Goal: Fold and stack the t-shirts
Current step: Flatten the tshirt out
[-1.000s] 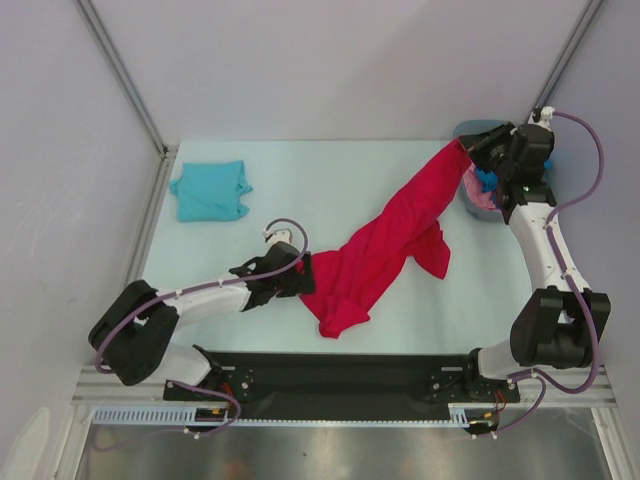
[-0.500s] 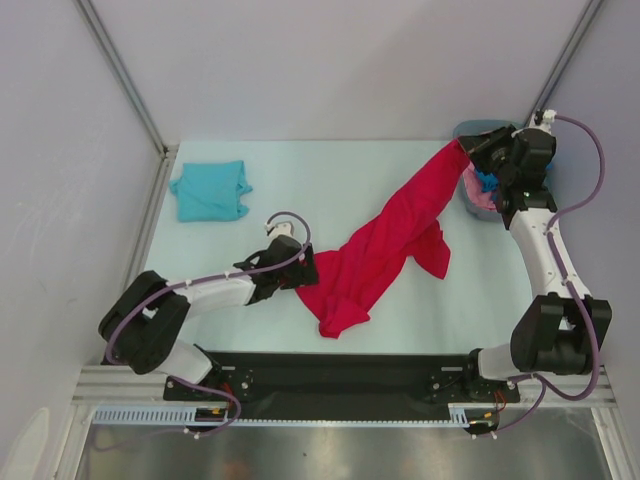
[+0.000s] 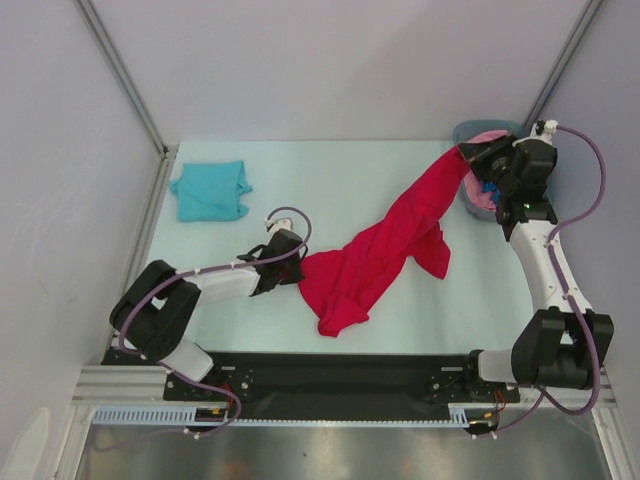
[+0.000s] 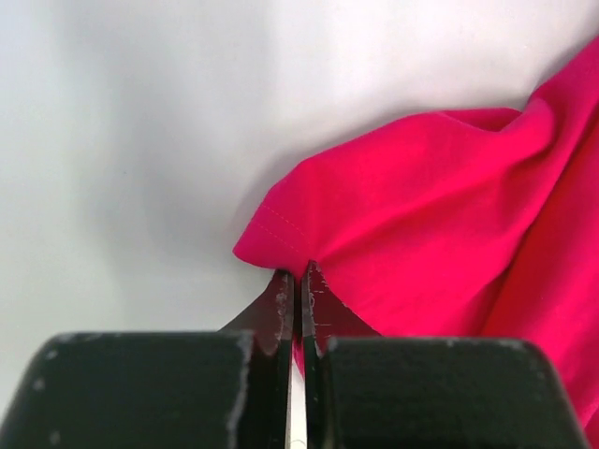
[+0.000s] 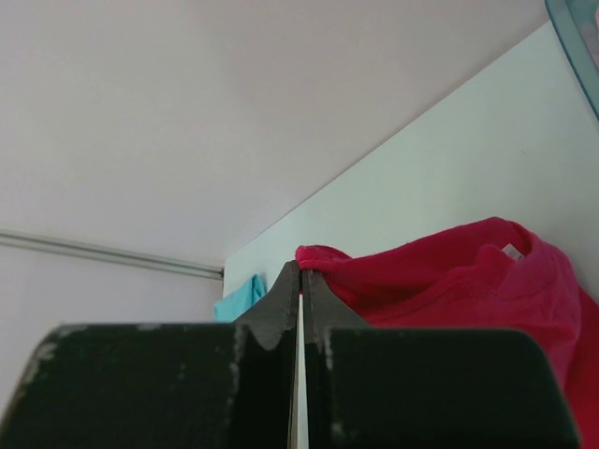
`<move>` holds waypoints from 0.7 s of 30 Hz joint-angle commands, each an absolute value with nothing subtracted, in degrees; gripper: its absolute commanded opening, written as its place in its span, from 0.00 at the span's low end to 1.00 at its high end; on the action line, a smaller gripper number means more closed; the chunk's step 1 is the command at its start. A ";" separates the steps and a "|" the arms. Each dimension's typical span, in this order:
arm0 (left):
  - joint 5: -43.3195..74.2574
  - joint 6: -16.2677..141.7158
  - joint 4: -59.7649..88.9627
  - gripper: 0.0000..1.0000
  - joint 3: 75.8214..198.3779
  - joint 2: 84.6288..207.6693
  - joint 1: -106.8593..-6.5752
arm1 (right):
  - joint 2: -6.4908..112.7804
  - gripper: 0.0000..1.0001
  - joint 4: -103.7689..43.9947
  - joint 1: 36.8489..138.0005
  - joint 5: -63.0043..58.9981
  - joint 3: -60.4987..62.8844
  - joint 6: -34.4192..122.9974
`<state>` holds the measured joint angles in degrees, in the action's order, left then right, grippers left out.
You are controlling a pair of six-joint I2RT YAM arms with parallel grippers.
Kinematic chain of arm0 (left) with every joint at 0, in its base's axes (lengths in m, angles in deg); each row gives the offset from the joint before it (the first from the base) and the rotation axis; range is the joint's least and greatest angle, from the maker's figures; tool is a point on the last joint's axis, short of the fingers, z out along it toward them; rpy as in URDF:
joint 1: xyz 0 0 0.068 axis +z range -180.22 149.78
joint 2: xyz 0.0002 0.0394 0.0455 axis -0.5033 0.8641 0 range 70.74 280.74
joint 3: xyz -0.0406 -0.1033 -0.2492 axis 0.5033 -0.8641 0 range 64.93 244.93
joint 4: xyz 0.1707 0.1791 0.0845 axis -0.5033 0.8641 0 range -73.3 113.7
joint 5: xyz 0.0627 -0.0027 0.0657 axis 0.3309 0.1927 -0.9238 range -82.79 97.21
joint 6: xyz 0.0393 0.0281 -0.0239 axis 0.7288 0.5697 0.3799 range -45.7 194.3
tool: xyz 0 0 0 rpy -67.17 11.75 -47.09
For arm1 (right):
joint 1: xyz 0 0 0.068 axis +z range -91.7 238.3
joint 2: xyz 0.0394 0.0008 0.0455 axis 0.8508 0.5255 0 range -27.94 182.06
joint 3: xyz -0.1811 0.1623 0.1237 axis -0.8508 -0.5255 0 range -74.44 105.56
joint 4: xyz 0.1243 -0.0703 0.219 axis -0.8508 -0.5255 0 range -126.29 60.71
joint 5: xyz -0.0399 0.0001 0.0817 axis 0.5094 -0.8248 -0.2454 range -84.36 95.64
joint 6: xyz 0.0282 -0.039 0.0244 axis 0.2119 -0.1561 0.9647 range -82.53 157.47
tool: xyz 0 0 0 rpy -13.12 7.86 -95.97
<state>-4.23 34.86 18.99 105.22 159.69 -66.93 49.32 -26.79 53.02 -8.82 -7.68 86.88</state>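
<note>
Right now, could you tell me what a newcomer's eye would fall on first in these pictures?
The bright red t-shirt dominates: it stretches diagonally across the pale table, from the grey bin at the far right toward the near middle. The right fingers pinch its upper end by the bin, and the left fingers are shut on its hem at the low end. A folded teal t-shirt lies at the far left.

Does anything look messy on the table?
Yes. The red t-shirt is twisted and crumpled, stretched slantwise between the left end effector and the right end effector by the bin. The teal t-shirt sits neatly folded.
</note>
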 commanded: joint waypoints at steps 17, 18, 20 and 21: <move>-18.63 42.92 39.10 0.00 133.03 146.34 -65.90 | 40.10 0.00 -25.33 52.58 -10.18 -5.19 86.96; -19.33 43.54 40.77 0.01 134.44 145.02 -65.90 | 38.18 0.00 -26.03 52.58 -10.18 -5.18 86.70; -19.77 44.86 42.53 0.00 137.52 141.69 -65.90 | 35.18 0.00 -27.09 52.58 -10.36 -6.23 85.91; -19.86 45.21 42.98 0.00 138.31 140.71 -65.90 | 31.95 0.00 -27.44 52.58 -10.36 -7.02 85.55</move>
<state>-16.37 41.64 38.20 134.12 146.29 -66.45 39.94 -28.47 52.91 -9.45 -8.84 87.32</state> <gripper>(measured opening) 0.017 0.010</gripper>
